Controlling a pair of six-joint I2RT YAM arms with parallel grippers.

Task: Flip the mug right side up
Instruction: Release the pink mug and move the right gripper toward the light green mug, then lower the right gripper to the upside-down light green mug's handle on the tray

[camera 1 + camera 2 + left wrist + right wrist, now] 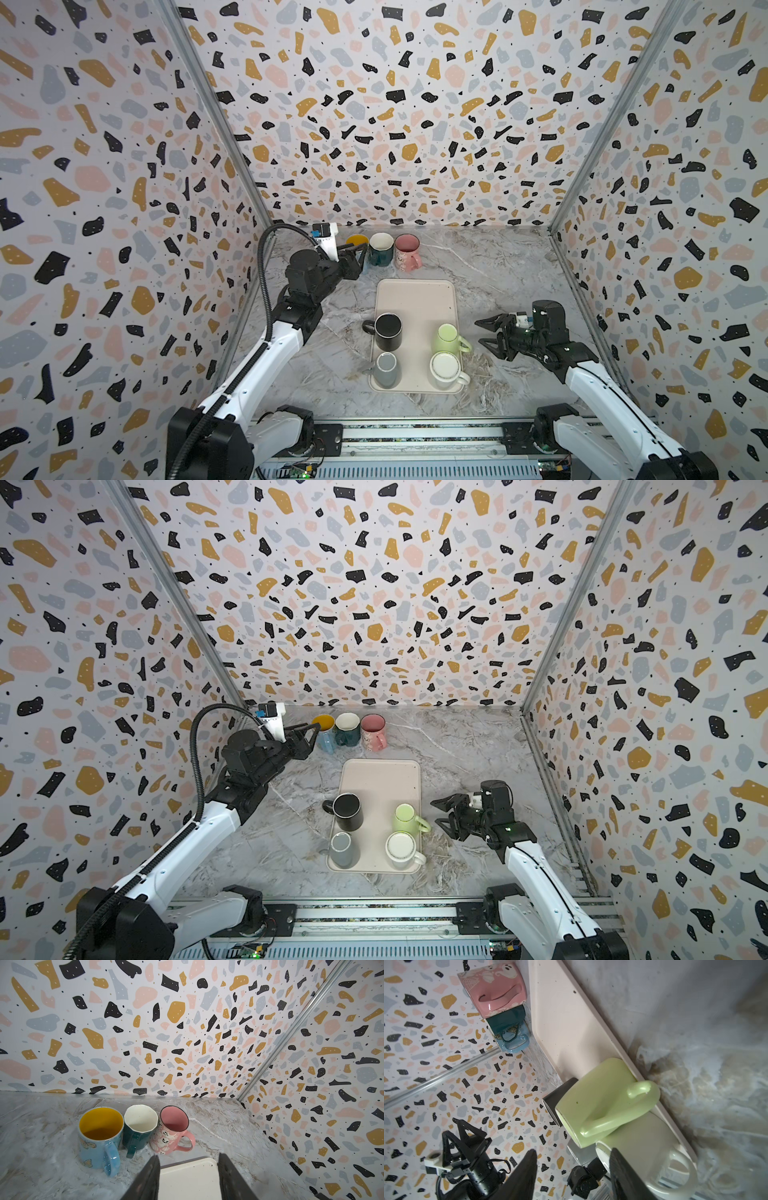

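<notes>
Terrazzo-patterned walls point(374, 104) on three sides — grey marble tabletop point(498, 270), aluminium corner posts point(214, 104).

Three mugs stand upright in a row at the back of the grey marbled worktop point(498, 266), near the rear wall point(395, 124): a blue butterfly mug point(93, 1147) with a yellow inside, a dark teal mug point(136, 1138) with a white inside, and a pink mug point(166, 1140) printed with ghosts. A cream tray point(415, 301) lies just in front of them. Terrazzo-patterned walls enclose three sides.
</notes>
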